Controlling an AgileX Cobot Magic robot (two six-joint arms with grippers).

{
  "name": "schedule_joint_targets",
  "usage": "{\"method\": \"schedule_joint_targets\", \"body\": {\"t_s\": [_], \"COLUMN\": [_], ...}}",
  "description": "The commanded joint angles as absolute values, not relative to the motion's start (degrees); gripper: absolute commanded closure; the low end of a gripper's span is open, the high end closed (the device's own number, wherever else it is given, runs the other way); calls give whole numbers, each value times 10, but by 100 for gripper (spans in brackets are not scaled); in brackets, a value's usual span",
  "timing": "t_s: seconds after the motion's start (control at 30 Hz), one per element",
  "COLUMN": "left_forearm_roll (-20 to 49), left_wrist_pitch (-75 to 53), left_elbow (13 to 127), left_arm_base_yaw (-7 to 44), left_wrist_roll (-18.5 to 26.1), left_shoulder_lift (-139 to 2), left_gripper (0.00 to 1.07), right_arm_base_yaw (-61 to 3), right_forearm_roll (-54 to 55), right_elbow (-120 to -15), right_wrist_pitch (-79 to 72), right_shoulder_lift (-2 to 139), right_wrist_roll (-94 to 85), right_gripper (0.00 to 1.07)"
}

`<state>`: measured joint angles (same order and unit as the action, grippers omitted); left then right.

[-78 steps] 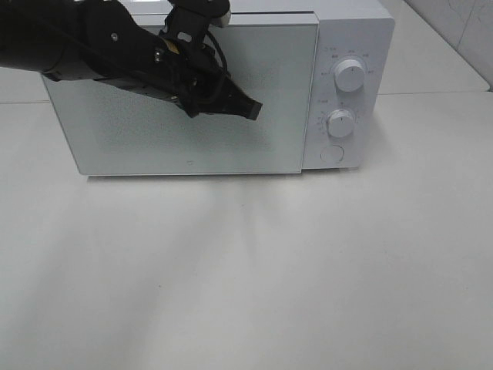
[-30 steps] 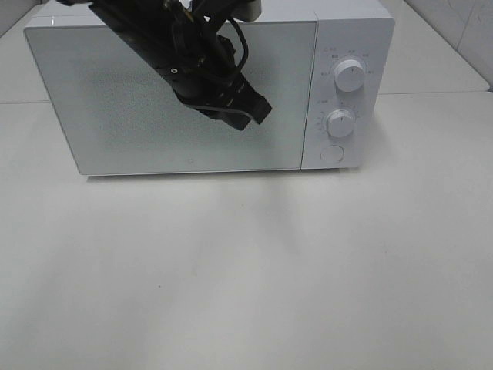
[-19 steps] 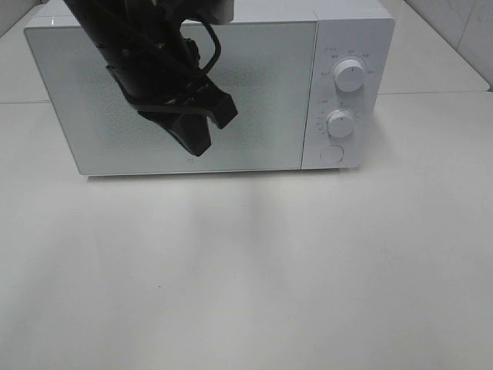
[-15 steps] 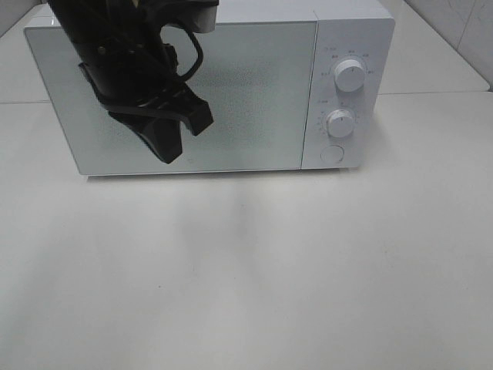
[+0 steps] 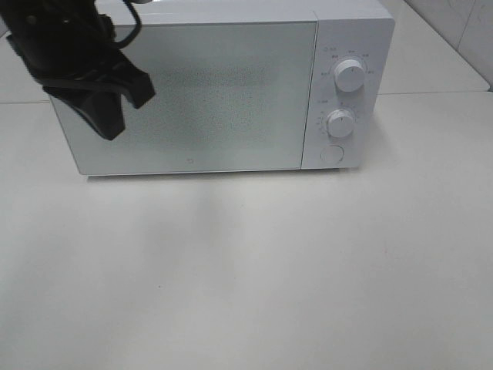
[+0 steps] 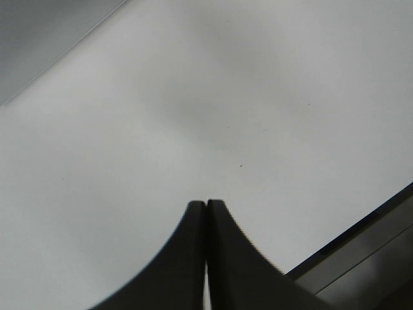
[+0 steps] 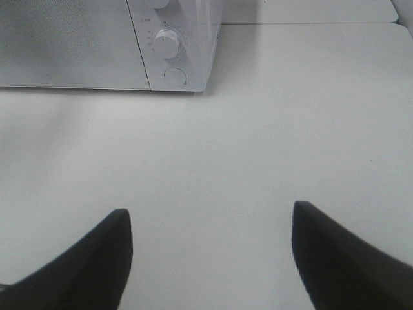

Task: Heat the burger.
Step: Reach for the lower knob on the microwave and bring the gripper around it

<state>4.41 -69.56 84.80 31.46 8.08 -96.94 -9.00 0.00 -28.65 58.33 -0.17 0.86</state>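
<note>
The burger is out of view. In the exterior high view a white microwave (image 5: 216, 85) stands at the back of the table with its door closed. My left gripper (image 5: 110, 132) hangs in front of the door's left end, pointing down. In the left wrist view the left gripper (image 6: 206, 205) is shut with nothing between its fingers, above bare white surface. My right gripper (image 7: 210, 210) shows only in the right wrist view. It is open and empty, over the table in front of the microwave (image 7: 71, 45) and well back from it.
The microwave's control panel carries two round knobs (image 5: 349, 75) (image 5: 340, 122) and a round button (image 5: 332, 153) below them. The lower knob (image 7: 168, 44) and the button (image 7: 175, 77) also show in the right wrist view. White table (image 5: 254, 270) spreads in front.
My left arm has swung leftward across the microwave door, from near its right side to its left end. The door was slightly ajar and is now closed.
</note>
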Motion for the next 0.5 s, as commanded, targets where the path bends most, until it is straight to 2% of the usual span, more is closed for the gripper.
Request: {"method": "schedule_joint_targets", "body": {"t_s": [0.03,0.1,0.13,0.17,0.3,0.5], "left_forearm_roll": [42,42,42,42,42,42], "left_wrist_pitch": [-734,-734,-734,-734,-734,-734], "left_elbow": [797,786,764,764,705,633], "left_arm_base_yaw": [262,252,226,226,175,140], "left_wrist_roll": [64,60,52,52,46,46], "left_shoulder_lift": [-930,-920,-898,-898,-828,-729], "left_gripper": [106,106,106,106,106,106], "right_arm_base_yaw": [-88,-88,-88,-88,-88,-88], "right_forearm_roll": [-4,-4,-4,-4,-4,-4], "right_elbow": [-285,-285,-285,-285,-285,-285], "right_wrist_pitch": [574,574,574,574,574,574], "right_shoulder_lift": [-17,-17,-17,-17,-17,-17], "right_wrist_roll": [0,0,0,0,0,0], "right_gripper": [41,41,41,41,41,41]}}
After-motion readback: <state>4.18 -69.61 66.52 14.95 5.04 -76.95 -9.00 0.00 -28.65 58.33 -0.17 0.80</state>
